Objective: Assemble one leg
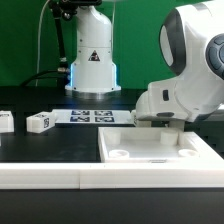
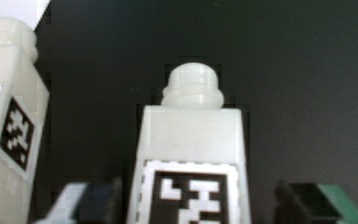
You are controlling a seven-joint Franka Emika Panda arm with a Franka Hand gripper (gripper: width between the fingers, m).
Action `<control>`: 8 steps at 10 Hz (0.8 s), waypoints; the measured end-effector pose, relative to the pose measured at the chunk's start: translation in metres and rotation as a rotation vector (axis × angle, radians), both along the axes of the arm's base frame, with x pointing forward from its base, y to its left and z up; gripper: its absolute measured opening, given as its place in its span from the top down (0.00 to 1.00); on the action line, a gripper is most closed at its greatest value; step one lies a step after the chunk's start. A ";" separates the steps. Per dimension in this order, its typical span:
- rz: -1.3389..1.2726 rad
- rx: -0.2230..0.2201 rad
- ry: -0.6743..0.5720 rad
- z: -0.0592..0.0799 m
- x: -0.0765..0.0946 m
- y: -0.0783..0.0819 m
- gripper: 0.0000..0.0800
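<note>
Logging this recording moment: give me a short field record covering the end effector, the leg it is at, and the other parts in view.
end effector: open, not closed on anything
fingers: one on each side of the leg, a dark gap showing on both sides
leg: white, rounded tip, tag on its side, between the fingers
second leg: white, tagged, beside the first and apart from it
tabletop: large white tray with a raised rim
marker board: lying flat behind the tabletop
small white pieces: two, at the exterior view's left

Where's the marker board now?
Exterior view: the marker board lies flat behind the tabletop, with a leg just to the exterior view's left.
</note>
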State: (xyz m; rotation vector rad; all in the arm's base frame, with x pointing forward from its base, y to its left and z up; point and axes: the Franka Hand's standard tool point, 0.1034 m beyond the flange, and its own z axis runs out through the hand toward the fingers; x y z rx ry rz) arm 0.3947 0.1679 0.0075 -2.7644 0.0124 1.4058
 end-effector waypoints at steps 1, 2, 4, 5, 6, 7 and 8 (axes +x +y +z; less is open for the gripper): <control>0.000 0.000 0.000 0.000 0.000 0.000 0.65; 0.000 0.000 0.000 0.000 0.000 0.000 0.64; 0.000 0.000 0.000 0.000 0.000 0.000 0.64; 0.004 0.005 0.006 0.003 0.001 -0.001 0.64; 0.010 0.014 0.014 0.017 0.008 -0.005 0.64; 0.012 0.022 -0.008 0.030 0.016 -0.006 0.64; 0.019 0.036 -0.014 0.042 0.020 -0.009 0.64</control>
